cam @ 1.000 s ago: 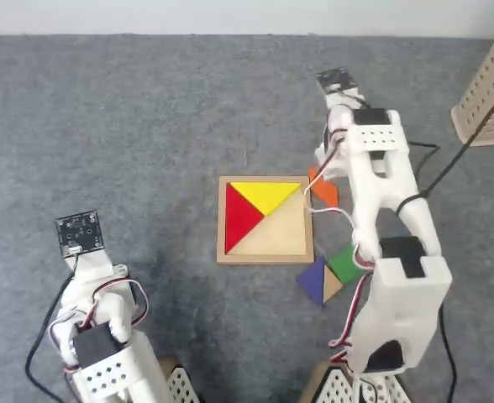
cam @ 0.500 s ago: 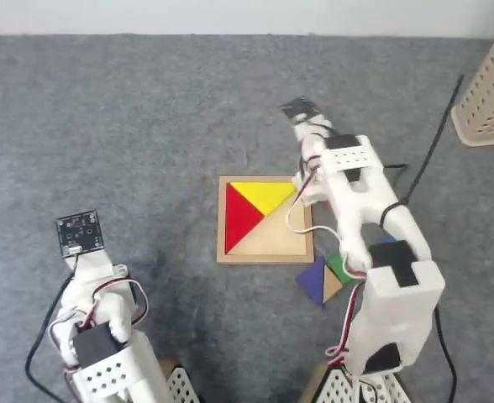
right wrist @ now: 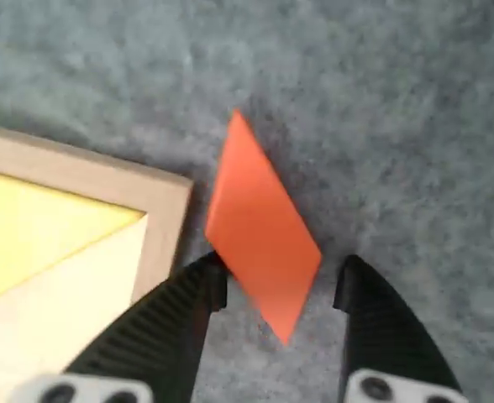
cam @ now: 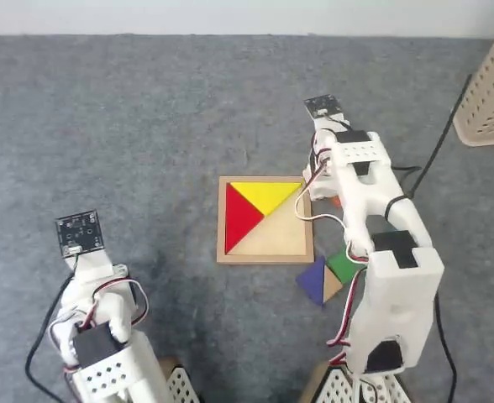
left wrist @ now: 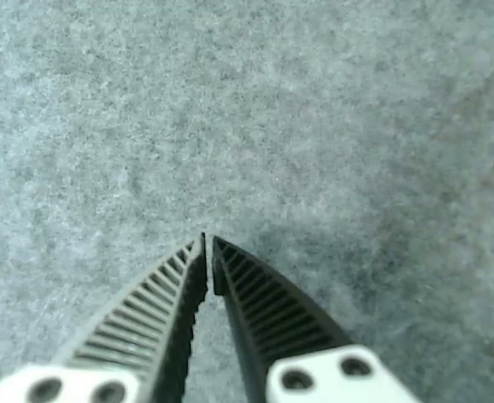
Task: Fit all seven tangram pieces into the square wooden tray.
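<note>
Swinging the right arm back off the wooden tray (cam: 222,220) after leaning in over its far right corner half a second ago, and settling somewhere between that lean and the stance of a second ago. Hovering the right claw (right wrist: 281,267) low over the orange parallelogram (right wrist: 260,227), spread wide and straddling the piece's nearer end without clamping it, one fingertip (right wrist: 207,269) sitting right at the piece's edge, too close to call as touching or not. Leaving the parallelogram lying flat on the grey counter (cam: 129,126) just outside the tray's far right corner, mostly tucked under the arm in the high view now, where a second ago lying in plain sight. Keeping the left arm parked at the near left of the counter exactly as in both earlier frames, the left claw (left wrist: 207,243) squeezed down to a hairline gap, tips almost meeting, holding nothing, pointing at bare grey surface. Still housing the yellow triangle (cam: 264,195) along the tray's far side and the red triangle (cam: 240,216) along its left side, edges meeting, bare wood showing over the remainder. Leaving the green piece (cam: 344,263), purple triangle (cam: 314,279) and small tan triangle (cam: 332,286) bunched together just off the tray's near right corner, unmoved. Standing a beige perforated basket (cam: 486,101) at the counter's far right edge.
</note>
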You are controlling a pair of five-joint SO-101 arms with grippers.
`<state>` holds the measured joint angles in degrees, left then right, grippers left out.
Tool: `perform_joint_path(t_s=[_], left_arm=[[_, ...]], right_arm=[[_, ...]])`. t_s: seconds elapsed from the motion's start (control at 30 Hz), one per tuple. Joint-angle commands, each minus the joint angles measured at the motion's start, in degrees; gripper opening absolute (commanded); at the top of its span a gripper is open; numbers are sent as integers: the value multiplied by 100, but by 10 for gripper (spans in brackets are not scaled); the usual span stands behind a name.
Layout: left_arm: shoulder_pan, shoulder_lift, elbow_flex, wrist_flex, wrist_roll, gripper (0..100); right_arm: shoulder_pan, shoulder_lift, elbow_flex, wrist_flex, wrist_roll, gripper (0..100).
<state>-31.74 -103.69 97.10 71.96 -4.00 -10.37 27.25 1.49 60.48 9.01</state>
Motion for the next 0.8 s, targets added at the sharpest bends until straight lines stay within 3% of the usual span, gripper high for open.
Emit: perform_joint_path(t_s=[0.0, 0.47, 0.6, 0.7, 0.77], left_arm=[[18, -18, -48, 18, 53, 13], [18, -18, -48, 18, 53, 13], [18, -18, -48, 18, 53, 13], [18, -18, -48, 18, 53, 13], [18, -18, -48, 18, 53, 13]], right_arm=[[163, -40, -510, -57, 369, 235], [75, 409, -527, -541, 2004, 224], [119, 418, -527, -541, 1960, 104], [198, 409, -554, -479, 1530, 2], [286, 356, -677, -242, 1160, 18]])
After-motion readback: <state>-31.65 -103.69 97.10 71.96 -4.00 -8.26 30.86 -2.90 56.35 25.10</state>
